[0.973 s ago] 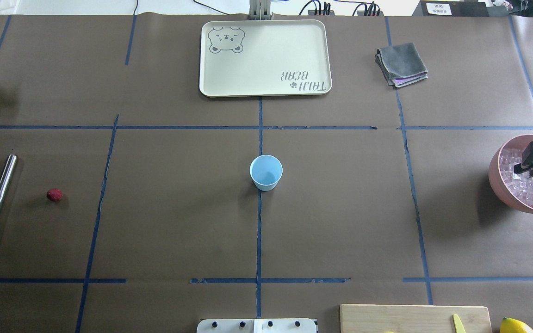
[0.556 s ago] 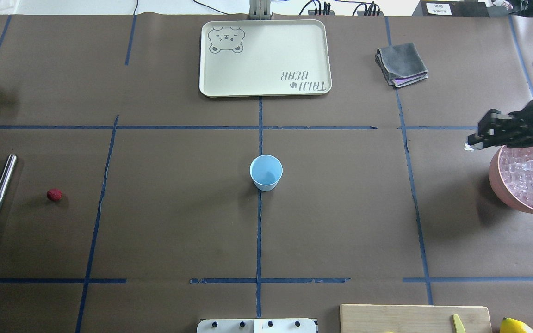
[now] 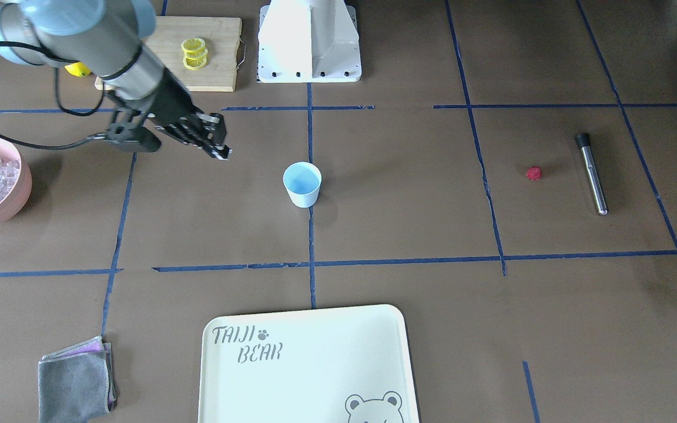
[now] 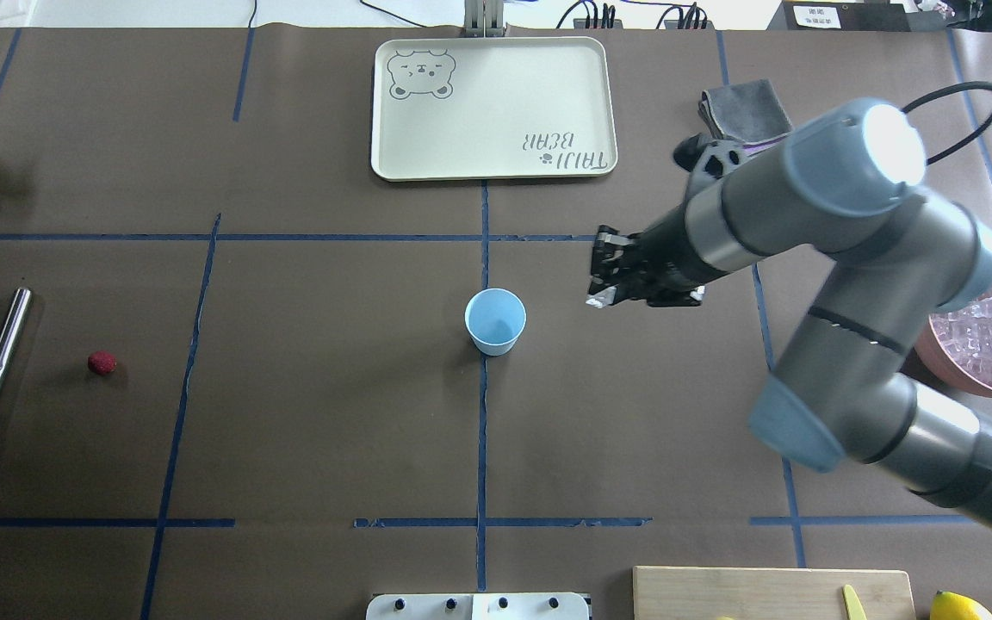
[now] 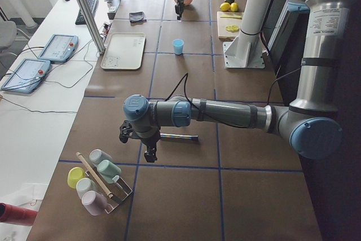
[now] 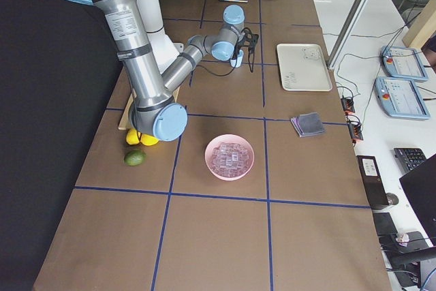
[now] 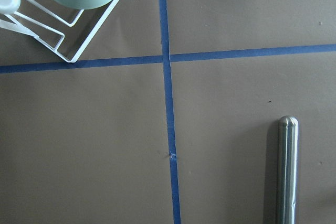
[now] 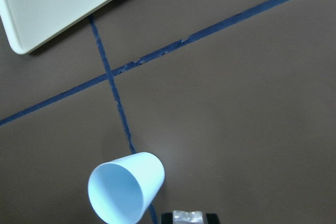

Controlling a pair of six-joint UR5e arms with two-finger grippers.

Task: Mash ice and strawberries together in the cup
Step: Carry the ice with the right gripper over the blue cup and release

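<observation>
The light blue cup (image 4: pixel 495 320) stands upright and empty at the table's middle; it also shows in the front view (image 3: pixel 302 183). My right gripper (image 4: pixel 599 297) is still moving just right of the cup, shut on a clear ice cube (image 8: pixel 190 216). The cup lies slightly above and left of it in the right wrist view (image 8: pixel 126 187). More ice (image 4: pixel 982 336) fills the pink bowl (image 4: pixel 970 385) at the far right. The small red strawberry (image 4: pixel 102 362) lies at the far left beside a steel muddler (image 4: pixel 1 362). My left gripper (image 5: pixel 148 153) hangs over the muddler's end; I cannot tell if it is open.
A cream tray (image 4: pixel 492 108) sits at the back centre, with a folded grey cloth (image 3: pixel 74 382) to its right. A cutting board with lemon slices (image 3: pixel 197 53) and a lemon (image 4: pixel 961 607) lie near the robot's base. A wire rack of cups (image 5: pixel 98 176) stands at the left end.
My right gripper rose out of the pink bowl with an ice cube and swung left across the table, still moving just right of the cup. Nothing else moved.
</observation>
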